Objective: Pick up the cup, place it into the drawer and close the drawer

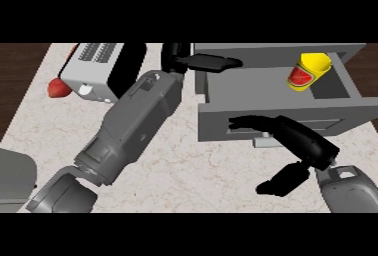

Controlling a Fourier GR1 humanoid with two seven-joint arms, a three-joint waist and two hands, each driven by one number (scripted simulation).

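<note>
At the far left of the pale marbled worktop (184, 165) lies a small red strawberry-like fruit (57, 88), touching the white and black toaster-like appliance (94, 70) just beside it. Neither belongs to the task.

Next comes the grey left forearm, running up from the lower left corner towards the drawer. Its left robot hand (203, 61) reaches over the drawer's left wall, fingers stretched straight towards the right and holding nothing — it is apart from the cup.

The open grey box-shaped drawer (221, 82) fills the upper right. The yellow cup with a red band (308, 71) already lies inside it, in the far right part, its long axis running away from the robot and slightly tilted, resting close against the right wall.

The right robot hand (295, 137) is at the drawer's front panel, fingers extended leftwards across the pale handle area and seemingly touching it; the thumb hangs below, and nothing is pinched.

Placing looks done, so what remains is the closing. The drawer front lies directly beyond the right robot hand — the nearer one — so the push should go away from the robot, once the left robot hand is out of the drawer's path.
</note>
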